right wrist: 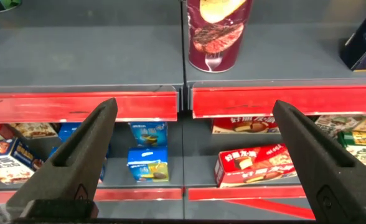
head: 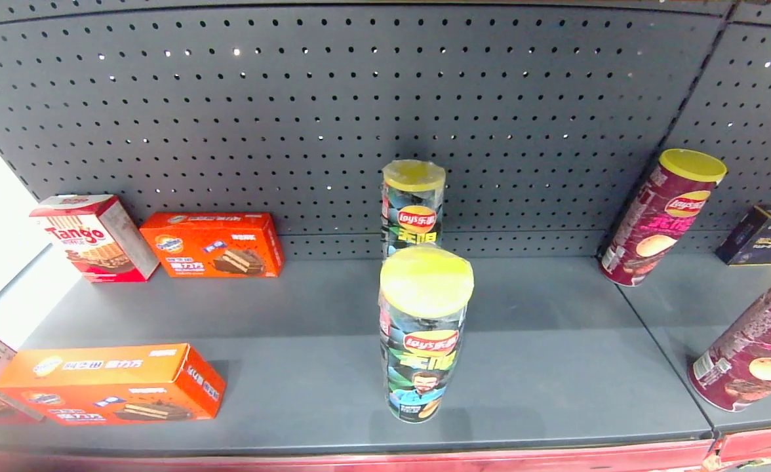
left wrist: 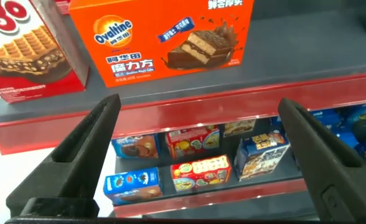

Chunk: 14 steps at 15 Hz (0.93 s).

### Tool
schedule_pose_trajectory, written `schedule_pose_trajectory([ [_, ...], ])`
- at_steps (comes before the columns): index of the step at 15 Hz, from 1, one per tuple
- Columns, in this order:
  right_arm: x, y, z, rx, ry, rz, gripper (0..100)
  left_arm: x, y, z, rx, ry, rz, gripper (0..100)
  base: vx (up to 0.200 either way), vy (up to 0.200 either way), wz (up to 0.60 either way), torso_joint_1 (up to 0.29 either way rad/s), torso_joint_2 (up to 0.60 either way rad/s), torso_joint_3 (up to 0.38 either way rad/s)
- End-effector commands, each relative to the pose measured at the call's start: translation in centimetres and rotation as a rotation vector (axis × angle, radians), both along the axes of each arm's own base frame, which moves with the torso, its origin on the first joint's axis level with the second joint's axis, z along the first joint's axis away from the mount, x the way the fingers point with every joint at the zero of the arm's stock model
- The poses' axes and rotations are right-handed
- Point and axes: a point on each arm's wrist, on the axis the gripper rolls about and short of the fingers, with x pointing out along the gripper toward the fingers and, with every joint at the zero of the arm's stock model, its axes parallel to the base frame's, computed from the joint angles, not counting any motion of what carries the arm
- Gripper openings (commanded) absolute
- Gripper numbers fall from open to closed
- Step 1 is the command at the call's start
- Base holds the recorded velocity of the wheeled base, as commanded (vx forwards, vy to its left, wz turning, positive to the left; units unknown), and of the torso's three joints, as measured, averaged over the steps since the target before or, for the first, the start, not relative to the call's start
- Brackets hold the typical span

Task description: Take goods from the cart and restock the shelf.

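Judging restock partway — noting two chip cans centred on the shelf, orange boxes left, maroon cans right, bare gaps between — and finding left gripper, right gripper spread wide, carrying nothing.

Shelf: smooth matt grey metal.
Pegboard: matt perforated metal.
Edge strip: glossy red plastic.
Cans: shiny printed film wrap; lids: yellow plastic under wrinkled film.
Boxes: glossy printed cardboard.
Left fingers: matt black plastic.
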Motion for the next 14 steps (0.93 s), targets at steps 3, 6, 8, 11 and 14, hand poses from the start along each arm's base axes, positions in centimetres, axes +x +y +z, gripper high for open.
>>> schedule_pose_trajectory([
  [3,0.01,0.0,-0.01,0.0,0.002,0.001,100,0.02,0.0,0.01,-0.001,0.002,0.001,100,0.0,0.0,0.0,0.0,0.0,0.0],
  [6,0.01,0.0,-0.01,0.0,0.002,0.001,100,0.02,0.0,0.01,0.0,0.002,0.0,100,0.0,0.0,0.0,0.0,0.0,0.0],
  [8,0.01,0.0,-0.01,0.0,0.002,0.002,100,0.02,0.0,0.01,-0.001,0.002,0.0,100,0.0,0.0,0.0,0.0,0.0,0.0],
  [11,0.01,0.0,-0.01,0.0,0.002,0.002,100,0.02,0.0,0.01,0.002,0.002,0.0,100,0.0,0.0,0.0,0.0,0.0,0.0],
  [14,0.01,0.0,-0.01,0.002,0.002,0.001,100,0.02,0.0,0.01,-0.006,0.002,0.003,100,0.0,-0.133,0.0,0.0,0.0,0.003],
])
